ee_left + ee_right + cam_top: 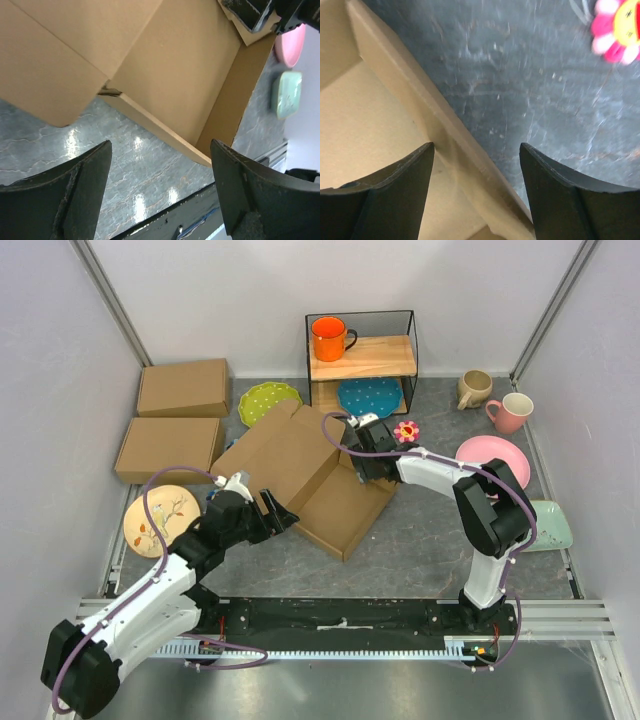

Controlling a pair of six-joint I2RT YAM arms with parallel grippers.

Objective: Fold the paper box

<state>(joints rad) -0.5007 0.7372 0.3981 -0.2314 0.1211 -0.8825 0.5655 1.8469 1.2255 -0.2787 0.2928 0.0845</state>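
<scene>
The paper box (300,475) lies partly folded on the grey table, its lid flap raised to the left and a shallow tray with standing walls to the right. My left gripper (275,515) hovers open just off the tray's near left corner. In the left wrist view the box (175,70) fills the top, and that gripper (161,145) has only tabletop between its fingers. My right gripper (362,465) is at the tray's far right wall. In the right wrist view it (476,146) stands open astride the wall (445,135), one finger inside the tray and one outside.
Two folded boxes (183,387) (168,445) and a floral plate (160,520) sit at left. Behind are a green plate (269,402) and a wire shelf with an orange mug (330,338) and blue plate (369,397). At right: flower toy (406,430), mugs (473,388) (510,412), pink plate (492,455), green dish (550,525).
</scene>
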